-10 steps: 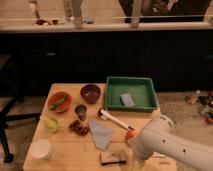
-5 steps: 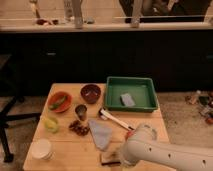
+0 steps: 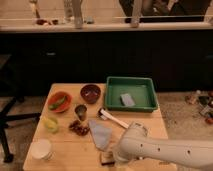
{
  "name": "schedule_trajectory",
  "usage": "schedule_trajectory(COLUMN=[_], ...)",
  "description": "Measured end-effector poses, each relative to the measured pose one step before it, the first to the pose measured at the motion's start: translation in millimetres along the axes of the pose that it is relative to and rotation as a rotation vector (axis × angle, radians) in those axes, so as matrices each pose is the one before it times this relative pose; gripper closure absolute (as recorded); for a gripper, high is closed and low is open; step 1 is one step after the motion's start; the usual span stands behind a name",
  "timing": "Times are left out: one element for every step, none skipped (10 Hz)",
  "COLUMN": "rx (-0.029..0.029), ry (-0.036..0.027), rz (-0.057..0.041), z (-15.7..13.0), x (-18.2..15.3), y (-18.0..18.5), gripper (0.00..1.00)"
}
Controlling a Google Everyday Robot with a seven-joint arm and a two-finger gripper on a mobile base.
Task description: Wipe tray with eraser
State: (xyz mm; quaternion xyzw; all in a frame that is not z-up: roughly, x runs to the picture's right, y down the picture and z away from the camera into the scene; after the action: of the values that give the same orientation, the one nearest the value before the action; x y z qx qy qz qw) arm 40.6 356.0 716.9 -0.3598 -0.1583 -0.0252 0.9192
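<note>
One small flat rectangular eraser, dark top over a pale tan body [image 3: 106, 158], lies at the near edge of the light wooden table [image 3: 150, 122], not yet lifted. Two-finger gripper [image 3: 117, 157] sits low just right of it, jaws spread, holding nothing. Large rectangular green plastic tray [image 3: 144, 95] stands well apart at the far right corner, with a small grey-blue pad [image 3: 127, 99] lying inside. Crumpled blue-grey cloth [image 3: 100, 134] lies just beyond the eraser. White-handled utensil [image 3: 114, 119] lies between cloth and tray.

Risks, as judged:
- Eraser is close to the table edge, so an off-centre closing could nudge it overboard.
- Jaws could snag the cloth.
- Carrying could clip the utensil.
- Wiping could shove the pad about.
</note>
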Motion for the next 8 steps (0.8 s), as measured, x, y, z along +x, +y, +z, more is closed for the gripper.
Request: schedule_trajectory(rx=[-0.0053, 0.00027, -0.00059, -0.00378, -0.00142, -0.00062, -0.00337, -0.00612], ry=[-0.00001, 0.00052, 0.00036, 0.00164, -0.0001, -0.00267, 0.00188, 0.00245], rz=[-0.00442, 0.00026, 0.00077, -0.00086, -0.00354, -0.00508, -0.0006, 0.00053], z=[4.16, 1.28, 0.82, 1.29, 0.35, -1.17, -1.87, -2.39], x=[1.73, 5.09, 5.42, 7.05, 3.26, 5.2, 6.43, 8.23], y=[-5.43, -9.7, -8.77, -7.17, -3.03, -3.21, -0.15, 1.45], gripper=[0.24, 0.33, 0.42, 0.53, 0.63, 0.75, 0.83, 0.93])
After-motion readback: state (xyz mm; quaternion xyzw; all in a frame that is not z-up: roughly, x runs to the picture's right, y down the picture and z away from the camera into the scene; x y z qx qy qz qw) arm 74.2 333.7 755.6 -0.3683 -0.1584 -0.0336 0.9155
